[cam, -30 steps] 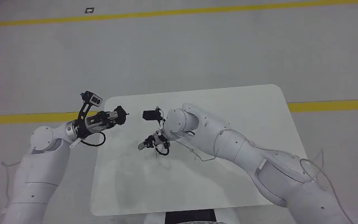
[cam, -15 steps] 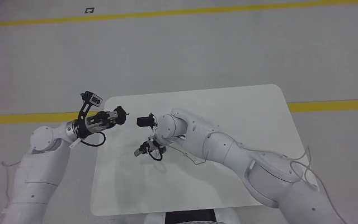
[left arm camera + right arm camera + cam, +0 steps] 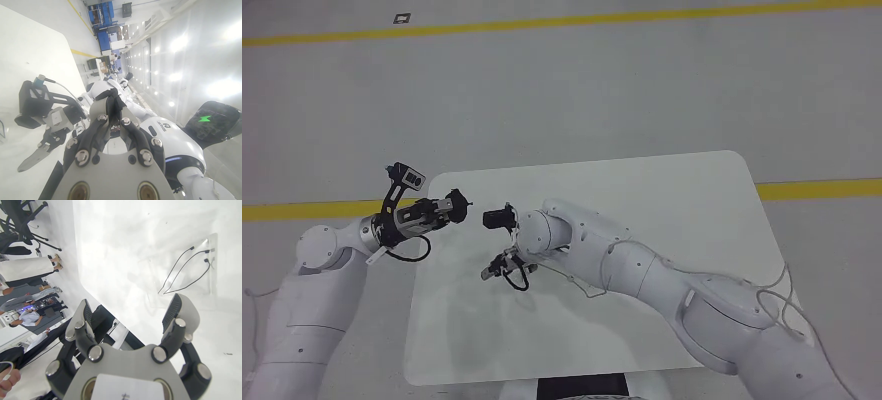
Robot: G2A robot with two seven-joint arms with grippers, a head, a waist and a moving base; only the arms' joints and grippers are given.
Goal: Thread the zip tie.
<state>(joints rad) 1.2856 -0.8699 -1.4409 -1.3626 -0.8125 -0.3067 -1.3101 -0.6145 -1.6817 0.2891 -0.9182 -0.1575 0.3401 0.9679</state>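
Over the far-left corner of the white table point(image 3: 642, 330), top view: the left claw point(image 3: 455, 207) hangs by the table edge, tips toward the right. The right claw point(image 3: 494, 271) is near it, a bit nearer to the robot, over the left part of the table. The two are apart.

Left wrist view: the left claw point(image 3: 114, 106) is pressed together, grey metal fingers w/ black pads meeting. A black wrinkled bit sticks out at the tips; what it is, I cannot tell. Near it is one flat, pointed metal finger point(image 3: 32, 161) of the right claw.

Right wrist view: the right claw point(image 3: 130, 308) is spread wide, nothing btw. the pads point(image 3: 174, 308). These are black and ribbed, on rounded grey metal. Just ahead, 3 thin black zip ties point(image 3: 179, 271), curved, w/ small square heads, lie in a clear plastic tray point(image 3: 213, 256) on the smooth table.
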